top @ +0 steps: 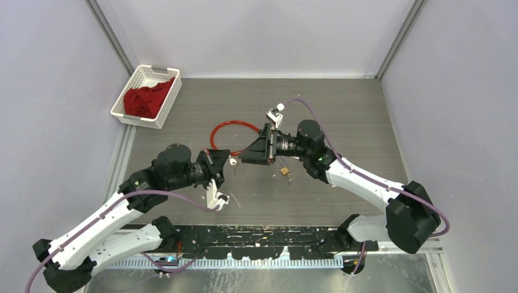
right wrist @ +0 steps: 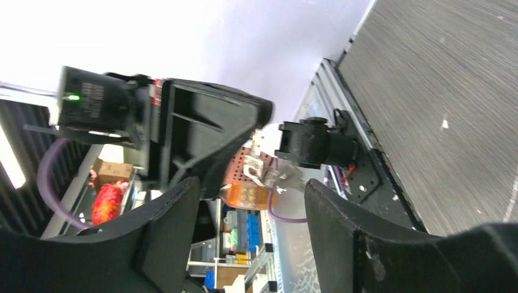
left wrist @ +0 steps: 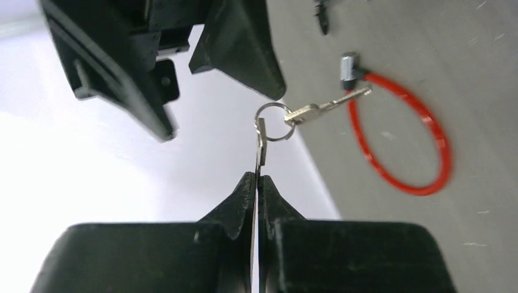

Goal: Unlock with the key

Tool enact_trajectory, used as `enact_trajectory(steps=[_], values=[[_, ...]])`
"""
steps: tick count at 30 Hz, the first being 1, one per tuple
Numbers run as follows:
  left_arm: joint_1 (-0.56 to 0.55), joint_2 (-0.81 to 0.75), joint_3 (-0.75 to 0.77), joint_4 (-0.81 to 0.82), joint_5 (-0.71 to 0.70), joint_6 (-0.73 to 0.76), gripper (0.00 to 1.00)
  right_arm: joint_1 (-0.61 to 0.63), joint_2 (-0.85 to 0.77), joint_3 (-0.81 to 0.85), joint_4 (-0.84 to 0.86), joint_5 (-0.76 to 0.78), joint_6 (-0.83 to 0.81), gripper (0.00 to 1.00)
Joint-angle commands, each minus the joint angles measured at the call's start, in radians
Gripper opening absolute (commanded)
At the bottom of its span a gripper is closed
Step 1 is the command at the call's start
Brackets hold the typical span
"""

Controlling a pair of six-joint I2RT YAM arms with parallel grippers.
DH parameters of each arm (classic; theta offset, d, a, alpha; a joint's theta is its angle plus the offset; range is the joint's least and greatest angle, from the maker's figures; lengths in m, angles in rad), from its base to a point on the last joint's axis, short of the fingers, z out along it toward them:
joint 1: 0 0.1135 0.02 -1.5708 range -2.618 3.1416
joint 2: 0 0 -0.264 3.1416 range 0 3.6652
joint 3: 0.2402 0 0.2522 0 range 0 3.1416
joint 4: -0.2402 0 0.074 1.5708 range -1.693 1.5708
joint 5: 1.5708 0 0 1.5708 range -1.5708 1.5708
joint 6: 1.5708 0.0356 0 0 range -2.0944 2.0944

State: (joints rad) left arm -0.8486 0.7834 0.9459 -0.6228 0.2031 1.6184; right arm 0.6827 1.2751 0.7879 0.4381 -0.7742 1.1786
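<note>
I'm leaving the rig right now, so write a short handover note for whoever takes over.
Left gripper: shut on one key, a second key dangling from it.
Right gripper: open, facing the keys, holding nothing.
Brass padlock lies on the table near the right gripper, untouched.
Done: key picked up.
Left: insert key in padlock, turn it.
</note>
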Motion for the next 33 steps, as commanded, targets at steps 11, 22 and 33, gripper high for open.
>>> enact_trajectory(steps=[11, 22, 33], values=[[-0.003, -0.081, -0.148, 0.432, 0.031, 0.449, 0.00, -0.005, 0.013, -0.059, 0.425, 0.008, 0.154, 0.62], [-0.012, -0.063, -0.133, 0.446, -0.004, 0.413, 0.00, 0.007, 0.068, -0.099, 0.659, 0.061, 0.244, 0.53], [-0.024, -0.060, -0.127, 0.446, -0.040, 0.374, 0.00, 0.013, 0.156, -0.074, 0.828, 0.058, 0.303, 0.39]])
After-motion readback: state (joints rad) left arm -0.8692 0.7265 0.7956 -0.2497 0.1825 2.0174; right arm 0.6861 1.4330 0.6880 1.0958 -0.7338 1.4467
